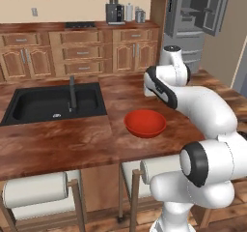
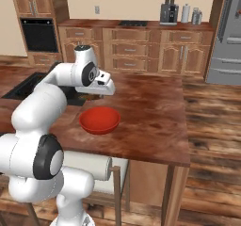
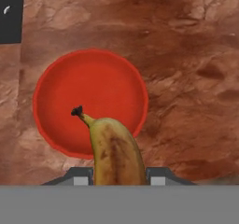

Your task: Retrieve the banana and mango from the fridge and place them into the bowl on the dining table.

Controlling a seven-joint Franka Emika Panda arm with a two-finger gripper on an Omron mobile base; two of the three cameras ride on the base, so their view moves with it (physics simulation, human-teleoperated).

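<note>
wood-grain dining table (image 1: 62, 141) bears bowl (image 3: 56, 83); gripper (image 3: 119, 176) holds banana (image 3: 114, 153) above.

My two base cameras sit behind the arm, looking forward and down. Both share the dining table (image 1: 58, 144) and the bowl (image 1: 145, 123), at 5 o'clock left, 7 o'clock right. My hand camera looks down, close above the bowl.
</note>
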